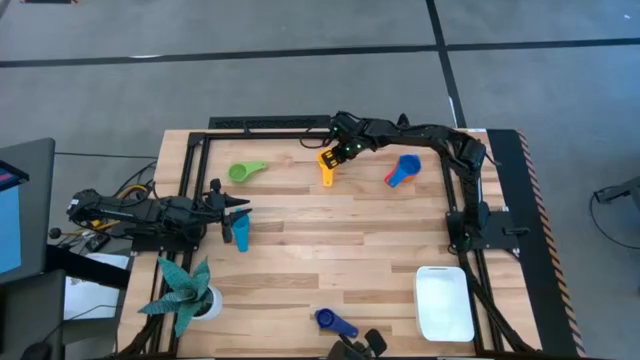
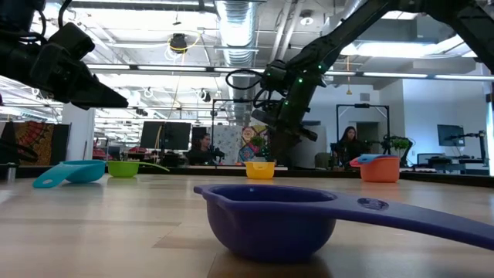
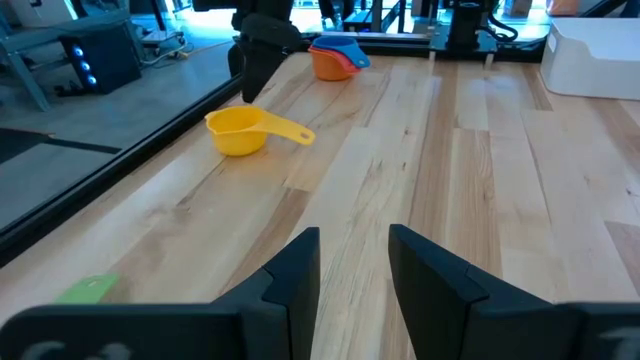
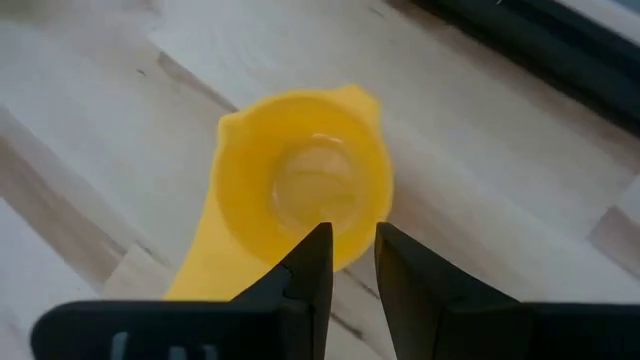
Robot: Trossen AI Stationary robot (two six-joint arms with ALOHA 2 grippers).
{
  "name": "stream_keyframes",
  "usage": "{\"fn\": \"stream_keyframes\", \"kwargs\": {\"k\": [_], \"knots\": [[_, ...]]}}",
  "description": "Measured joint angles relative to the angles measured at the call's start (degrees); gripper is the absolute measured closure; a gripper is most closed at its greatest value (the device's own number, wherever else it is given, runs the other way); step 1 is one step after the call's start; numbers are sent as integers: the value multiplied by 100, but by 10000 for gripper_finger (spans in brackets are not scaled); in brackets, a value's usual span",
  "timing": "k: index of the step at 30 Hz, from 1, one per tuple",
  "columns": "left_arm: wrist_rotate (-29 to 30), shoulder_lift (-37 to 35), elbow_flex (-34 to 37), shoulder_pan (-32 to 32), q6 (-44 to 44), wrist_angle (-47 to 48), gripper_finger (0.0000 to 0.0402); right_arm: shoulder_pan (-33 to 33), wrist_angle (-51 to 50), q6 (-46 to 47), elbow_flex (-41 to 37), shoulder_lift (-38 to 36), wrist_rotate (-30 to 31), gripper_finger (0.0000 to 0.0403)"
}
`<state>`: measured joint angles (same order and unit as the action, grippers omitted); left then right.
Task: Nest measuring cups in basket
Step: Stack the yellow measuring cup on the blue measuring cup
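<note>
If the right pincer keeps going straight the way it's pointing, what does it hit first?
Most likely the yellow measuring cup: the right pincer points down at its bowl, the near rim just ahead of the fingertips. How much gap remains is hard to judge; the table lies beneath.

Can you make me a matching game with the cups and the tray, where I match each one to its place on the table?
Things:
1. yellow measuring cup
2. teal measuring cup
3. dark blue measuring cup
4. white basket

Places:
A. right by the left gripper
B. near corner on the right arm's side, with nothing in it
C. right below the right gripper, at the far side of the table
D. near edge of the table, closest to the low camera

Pairs: 1-C, 2-A, 3-D, 4-B
</note>
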<state>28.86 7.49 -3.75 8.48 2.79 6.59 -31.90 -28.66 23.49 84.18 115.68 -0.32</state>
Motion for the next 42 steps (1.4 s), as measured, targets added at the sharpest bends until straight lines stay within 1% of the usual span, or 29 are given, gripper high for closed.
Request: {"fn": "stream_keyframes", "kwargs": {"k": [3, 5, 9, 12, 14, 16, 18, 22, 27, 30, 32, 34, 39, 40, 42], "knots": [[2, 0, 0, -1, 0, 0, 290, -18, -58, -149, 0, -1, 7, 296], [0, 2, 0, -1, 0, 0, 290, -17, -74, -242, 0, -1, 16, 282], [0, 0, 0, -1, 0, 0, 290, -65, -72, -427, 0, 0, 0, 231], [0, 0, 0, 0, 0, 0, 290, -135, -16, -713, 0, -2, 19, 184], [0, 2, 0, -1, 0, 0, 290, -184, 88, -884, 0, -2, 20, 161], [0, 0, 0, 0, 0, 0, 290, -228, 155, -1038, 0, -2, -2, 151], [1, 0, 0, -1, 0, 0, 290, -297, 133, -1145, 0, -2, -117, 152], [1, 0, 0, 0, 0, 0, 290, -405, 83, -1244, 21, 286, -564, 171], [5, 0, 0, 1, 0, 0, 290, -347, 42, -1303, 162, 623, -575, 190], [-2, 2, 0, -1, 0, 0, 290, -330, -94, -1285, 250, 679, -598, 209], [-2, 2, 0, 0, 0, 0, 290, -339, -217, -1267, 356, 662, -570, 230], [-5, 2, 0, -1, 0, 0, 290, -348, -352, -1285, 422, 662, -558, 262], [-2, 2, 0, 0, 0, 0, 290, -273, -651, -1189, 492, 563, -553, 376], [-2, 2, 0, 1, 0, 0, 290, -243, -687, -1138, 492, 512, -515, 386], [-2, 2, 0, 2, 0, 0, 290, -194, -858, -987, 492, 340, -360, 383]]}}
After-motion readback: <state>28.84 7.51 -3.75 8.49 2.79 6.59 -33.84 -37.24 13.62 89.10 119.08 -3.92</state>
